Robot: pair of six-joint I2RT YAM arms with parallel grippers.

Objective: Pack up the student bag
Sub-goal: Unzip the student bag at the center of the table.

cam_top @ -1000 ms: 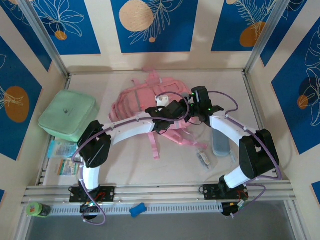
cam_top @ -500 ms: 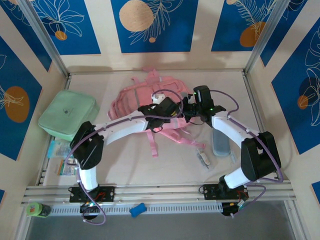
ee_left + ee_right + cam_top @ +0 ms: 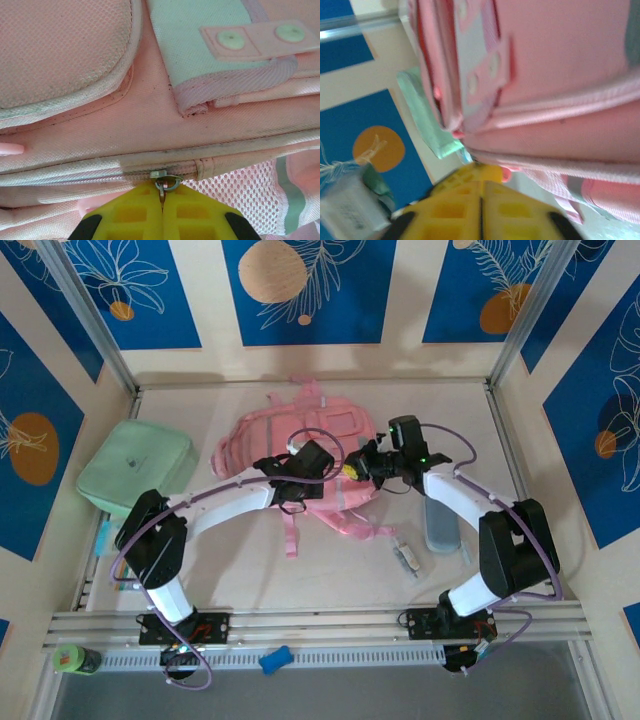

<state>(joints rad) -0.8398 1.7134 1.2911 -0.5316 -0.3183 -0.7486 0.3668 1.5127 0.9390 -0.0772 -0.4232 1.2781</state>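
Status: early stage; no item is packed as far as the views show.

The student bag lies flat at the middle rear of the table, straps toward the arms; both arms reach over its near edge.

Left pincer: clenched on the zip pull, the metal ring sitting just above the yellow fingertips; the zip line beside it appears closed.

Right pincer: pads pressed together against the bag's edge; whether fabric is pinched between them cannot be told.

Outstanding: the compartment is not yet opened; the mint green case lies left of the bag, the grey-blue pouch lies to its right, and the printed booklets lie at the near left, all outside the bag.

Judgement: opening the zip is the step in hand; loading and closing are left.
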